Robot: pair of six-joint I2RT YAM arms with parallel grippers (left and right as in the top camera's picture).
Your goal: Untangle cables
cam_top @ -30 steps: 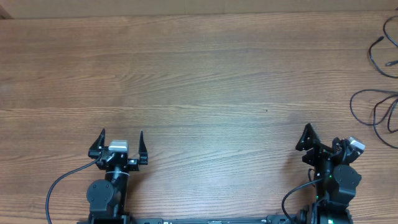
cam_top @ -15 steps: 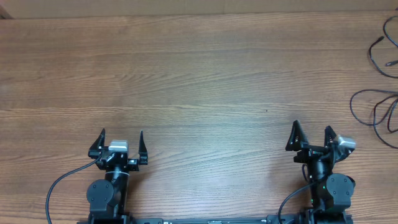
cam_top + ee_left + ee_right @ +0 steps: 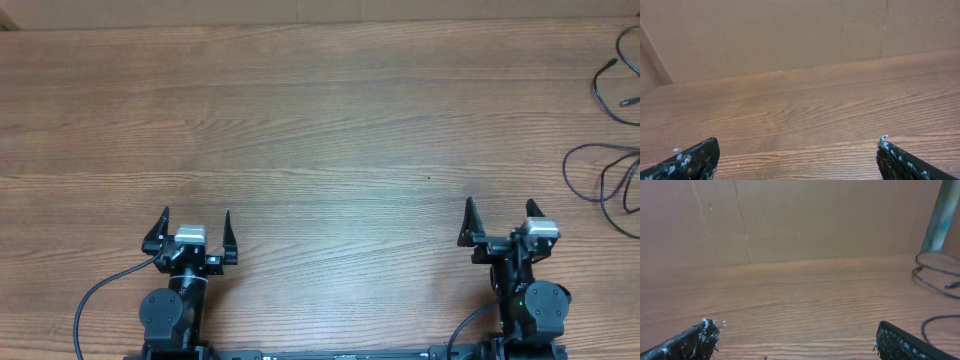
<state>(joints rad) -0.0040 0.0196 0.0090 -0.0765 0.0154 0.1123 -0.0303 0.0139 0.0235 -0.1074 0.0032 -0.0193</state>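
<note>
While the overhead cam shows the cables (image 3: 565,168) looped at the table's (image 3: 320,120) far right edge, well apart from the left gripper (image 3: 196,214) and right gripper (image 3: 499,203), both spread wide, only the right wrist cam catches them too.

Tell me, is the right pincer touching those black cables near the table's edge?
Apart. The overhead view shows a stretch of bare table between the open right pincer and the cables, which lie off to its right.
</note>
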